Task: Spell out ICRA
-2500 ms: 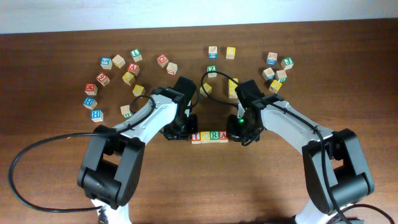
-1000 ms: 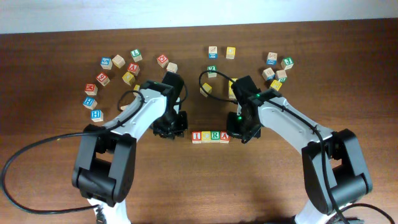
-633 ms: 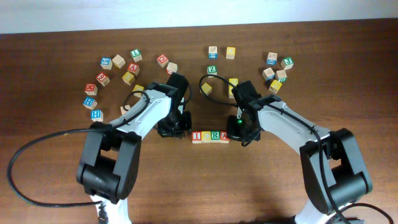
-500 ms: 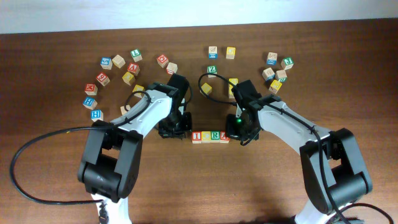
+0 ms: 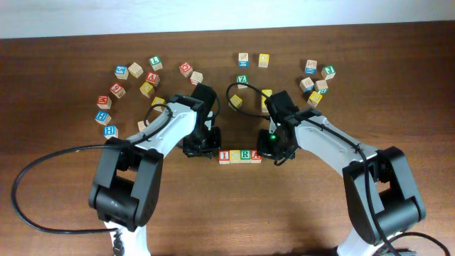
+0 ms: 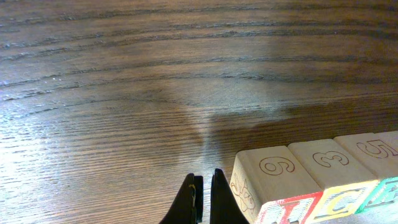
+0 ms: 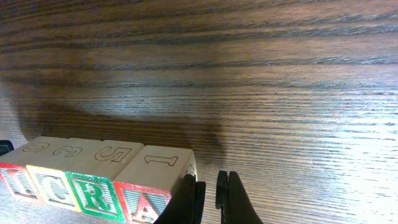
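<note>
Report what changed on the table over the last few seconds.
The left tool backed away from the ICRA row, then came back beside its I end. The right tool barely shifted at the A end. Nothing was gripped or released. The row and the scattered cubes stayed where they were.

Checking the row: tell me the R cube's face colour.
Green, on the R cube; clearest in the right wrist view.

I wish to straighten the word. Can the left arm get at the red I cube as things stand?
Probably yes. The left gripper, shut, sits right beside the I cube on its free side, and nothing stands between them.
</note>
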`<action>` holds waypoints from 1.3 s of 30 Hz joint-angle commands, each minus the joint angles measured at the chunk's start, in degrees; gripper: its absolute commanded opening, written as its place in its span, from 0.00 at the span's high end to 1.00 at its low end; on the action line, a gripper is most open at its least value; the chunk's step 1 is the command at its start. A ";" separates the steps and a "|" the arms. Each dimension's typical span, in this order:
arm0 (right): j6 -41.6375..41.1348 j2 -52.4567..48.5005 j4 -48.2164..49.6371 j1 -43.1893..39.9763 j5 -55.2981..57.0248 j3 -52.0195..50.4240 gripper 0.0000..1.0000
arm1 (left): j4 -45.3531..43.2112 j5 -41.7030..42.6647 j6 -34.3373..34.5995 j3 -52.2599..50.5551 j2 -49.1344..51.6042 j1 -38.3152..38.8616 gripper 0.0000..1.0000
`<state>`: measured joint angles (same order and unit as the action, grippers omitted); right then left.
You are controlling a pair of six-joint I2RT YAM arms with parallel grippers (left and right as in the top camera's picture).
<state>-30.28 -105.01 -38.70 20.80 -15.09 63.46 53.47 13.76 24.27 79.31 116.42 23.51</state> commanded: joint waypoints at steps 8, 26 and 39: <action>-0.20 -0.37 1.51 0.15 0.11 -0.28 0.95 | -0.09 0.79 0.48 0.35 0.57 -0.59 1.00; 3.13 12.26 -23.65 -5.25 6.05 10.60 0.78 | 10.25 -4.81 -2.10 2.40 -17.66 -10.23 0.99; 1.25 63.19 -33.97 -0.02 13.88 -3.10 0.05 | 25.59 -9.38 -0.79 0.33 -32.44 -4.04 0.08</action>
<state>-28.53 -46.30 -72.88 20.47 -2.35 62.06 78.28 5.65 22.24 80.49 88.03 16.58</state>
